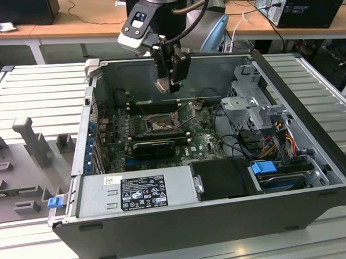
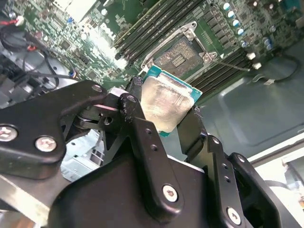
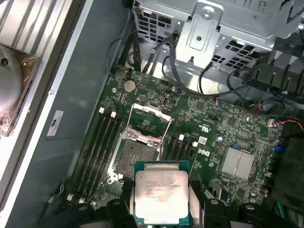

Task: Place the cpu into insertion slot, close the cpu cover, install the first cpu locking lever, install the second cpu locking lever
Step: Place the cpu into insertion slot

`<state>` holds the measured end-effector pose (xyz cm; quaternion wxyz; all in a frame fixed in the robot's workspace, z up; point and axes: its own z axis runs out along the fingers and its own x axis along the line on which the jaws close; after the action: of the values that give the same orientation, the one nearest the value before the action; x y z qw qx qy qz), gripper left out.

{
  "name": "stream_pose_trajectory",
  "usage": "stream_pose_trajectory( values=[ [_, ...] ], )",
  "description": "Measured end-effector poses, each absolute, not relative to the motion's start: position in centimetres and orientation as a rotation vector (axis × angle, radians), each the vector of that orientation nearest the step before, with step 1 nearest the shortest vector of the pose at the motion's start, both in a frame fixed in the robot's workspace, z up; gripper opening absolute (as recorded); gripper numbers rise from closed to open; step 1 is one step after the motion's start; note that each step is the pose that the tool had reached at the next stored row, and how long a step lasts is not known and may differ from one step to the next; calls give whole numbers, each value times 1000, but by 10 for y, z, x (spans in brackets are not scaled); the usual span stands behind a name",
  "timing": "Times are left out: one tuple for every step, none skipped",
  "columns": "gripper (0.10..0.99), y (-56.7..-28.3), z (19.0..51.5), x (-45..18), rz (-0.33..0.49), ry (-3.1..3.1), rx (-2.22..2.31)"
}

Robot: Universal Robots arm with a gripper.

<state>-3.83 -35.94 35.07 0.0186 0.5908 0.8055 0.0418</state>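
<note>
Gripper (image 2: 164, 110) clamped on the cpu (image 3: 160, 192), a flat square chip with a dull silver face and green rim, held above the open computer case (image 1: 213, 223), toward its far wall. Insertion slot (image 3: 134, 160) bare below it, dark-framed; cpu cover (image 3: 150, 122), a thin metal frame, swung open.

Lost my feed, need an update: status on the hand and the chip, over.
Hand shut on chip, held above the board. Socket bare, cover standing open. Nothing seen between chip and socket.
</note>
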Motion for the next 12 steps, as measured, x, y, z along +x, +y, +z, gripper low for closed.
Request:
stream_pose_trajectory(
  values=[
    [541, -359, 350, -38, 129, 2487, 1853],
    [541, -359, 350, -38, 128, 2464, 1881],
    [541, -359, 350, -38, 128, 2442, 1908],
    [541, -359, 350, -38, 127, 2426, 1928],
    [541, -359, 350, -38, 126, 2401, 1957],
    [541, -359, 350, -38, 126, 2389, 1971],
    [541, -359, 349, -38, 126, 2381, 1980],
    [541, -359, 349, -38, 125, 2363, 2000],
    [541, -359, 349, -38, 125, 2354, 2011],
    [541, -359, 349, -38, 124, 2340, 2026],
    [541, -359, 349, -38, 124, 2328, 2039],
    [541, -359, 349, -38, 124, 2314, 2054]
  ],
)
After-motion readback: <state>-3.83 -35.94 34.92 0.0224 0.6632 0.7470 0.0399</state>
